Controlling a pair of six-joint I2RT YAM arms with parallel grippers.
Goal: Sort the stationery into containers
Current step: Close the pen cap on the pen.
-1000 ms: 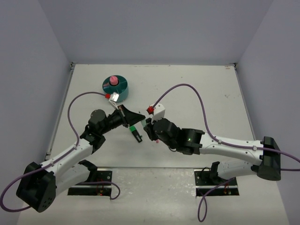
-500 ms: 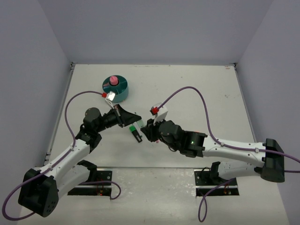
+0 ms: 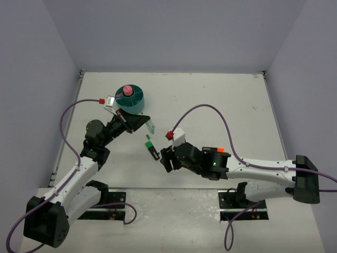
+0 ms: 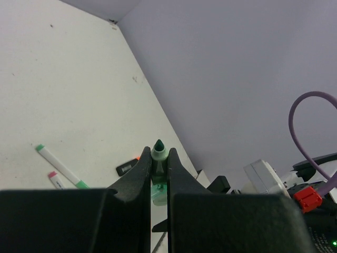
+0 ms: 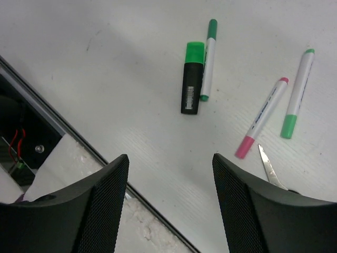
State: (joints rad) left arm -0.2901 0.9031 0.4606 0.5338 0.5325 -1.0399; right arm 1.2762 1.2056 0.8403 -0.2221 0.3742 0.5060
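My left gripper (image 3: 143, 122) is shut on a green marker (image 3: 151, 126), just right of and below the round teal organizer (image 3: 138, 103). A pink roll (image 3: 126, 90) sits in the organizer's middle. In the left wrist view the green marker (image 4: 159, 152) stands pinched between the fingers, tip pointing away. My right gripper (image 3: 164, 159) is open and empty, close to a black-and-green marker (image 3: 152, 150). The right wrist view shows that marker (image 5: 192, 79), three thin white pens (image 5: 209, 52) (image 5: 263, 118) (image 5: 297, 95) and a scissors blade (image 5: 271, 168) lying beyond the open gripper (image 5: 169, 158).
In the left wrist view two white pens (image 4: 60, 166) and a black-and-orange marker (image 4: 126, 167) lie on the table. The table's near edge with a metal rail (image 5: 68, 134) runs just under my right gripper. Purple cables (image 3: 210, 113) loop over both arms.
My left arm has carried the green marker up and to the left, toward the organizer. The right gripper has opened and drawn back toward the near edge.
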